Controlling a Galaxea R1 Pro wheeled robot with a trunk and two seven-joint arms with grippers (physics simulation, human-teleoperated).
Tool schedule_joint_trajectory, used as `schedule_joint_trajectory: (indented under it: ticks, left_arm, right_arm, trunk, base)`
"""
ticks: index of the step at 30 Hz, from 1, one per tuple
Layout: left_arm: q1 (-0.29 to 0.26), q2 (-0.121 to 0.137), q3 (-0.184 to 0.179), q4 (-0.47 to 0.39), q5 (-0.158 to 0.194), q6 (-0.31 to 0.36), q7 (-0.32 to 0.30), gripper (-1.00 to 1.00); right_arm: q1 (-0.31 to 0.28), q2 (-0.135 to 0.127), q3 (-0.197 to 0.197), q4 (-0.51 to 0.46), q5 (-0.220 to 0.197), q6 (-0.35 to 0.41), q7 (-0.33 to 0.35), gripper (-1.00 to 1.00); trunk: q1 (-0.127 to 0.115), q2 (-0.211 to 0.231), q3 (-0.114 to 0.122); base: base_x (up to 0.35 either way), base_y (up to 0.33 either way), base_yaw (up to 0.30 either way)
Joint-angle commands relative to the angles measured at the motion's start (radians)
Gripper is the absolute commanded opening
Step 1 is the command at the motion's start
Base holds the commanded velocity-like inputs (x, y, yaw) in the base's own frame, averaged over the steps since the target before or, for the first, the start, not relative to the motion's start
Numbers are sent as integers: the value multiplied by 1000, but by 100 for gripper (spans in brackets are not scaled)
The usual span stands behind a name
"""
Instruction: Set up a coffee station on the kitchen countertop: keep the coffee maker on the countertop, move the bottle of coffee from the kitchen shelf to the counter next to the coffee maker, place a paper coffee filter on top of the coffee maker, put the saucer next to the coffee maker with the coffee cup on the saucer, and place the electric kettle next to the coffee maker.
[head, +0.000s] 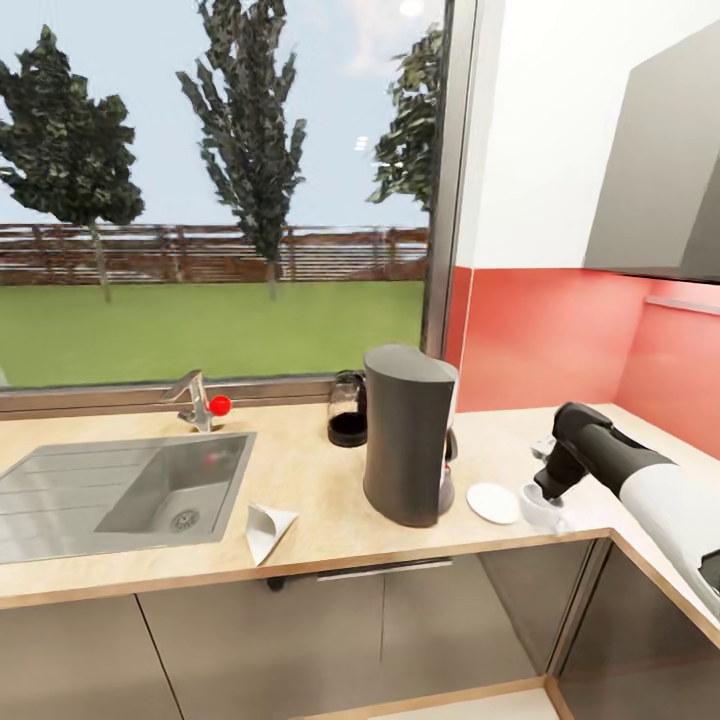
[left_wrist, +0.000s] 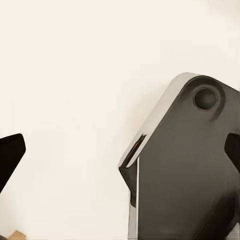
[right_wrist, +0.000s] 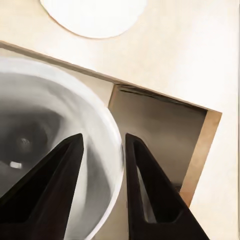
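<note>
The charcoal coffee maker stands on the beige kitchen countertop. Behind its left side stands the electric kettle. To its right lies the white saucer. Just right of the saucer is the white coffee cup, at the counter's front edge. My right gripper is shut on its rim, one finger inside and one outside. A folded paper coffee filter lies on the counter left of the coffee maker. My left gripper is open. The bottle of coffee is out of view.
A steel sink with a faucet and a small red item takes up the counter's left part. A big window runs behind; a red backsplash and grey wall cabinet are at the right. A dark grey rounded body lies beyond the left gripper.
</note>
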Motion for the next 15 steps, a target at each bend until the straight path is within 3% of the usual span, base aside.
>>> schedule_joint_trajectory:
  ticks: [1, 4, 8, 12, 15]
  left_arm:
    - [1, 0, -1, -1, 4, 4, 2, 100]
    - [1, 0, -1, 2, 5, 9, 2, 100]
    - [1, 1, -1, 4, 6, 10, 2, 100]
    - [1, -1, -1, 25, 4, 6, 2, 100]
    - [2, 0, 0, 36, 6, 1, 2, 100]
  right_arm:
    - [-1, 0, 4, -2, 10, -7, 13, -100]
    - [-1, 5, 3, -3, 10, -31, 14, -100]
    - [-2, 6, 3, -3, 11, -39, 14, -100]
    - [-2, 1, 3, -3, 10, -72, 14, -100]
    - [-2, 1, 3, -3, 9, -83, 14, -100]
  trunk:
    - [1, 0, 0]
    - [1, 0, 0]
    - [1, 0, 0]
    - [1, 0, 0]
    - [1, 0, 0]
  base:
    - [306, 0, 0]
    - [323, -10, 28]
    - [276, -85, 200]
    - [42, -17, 252]
    - [8, -3, 81]
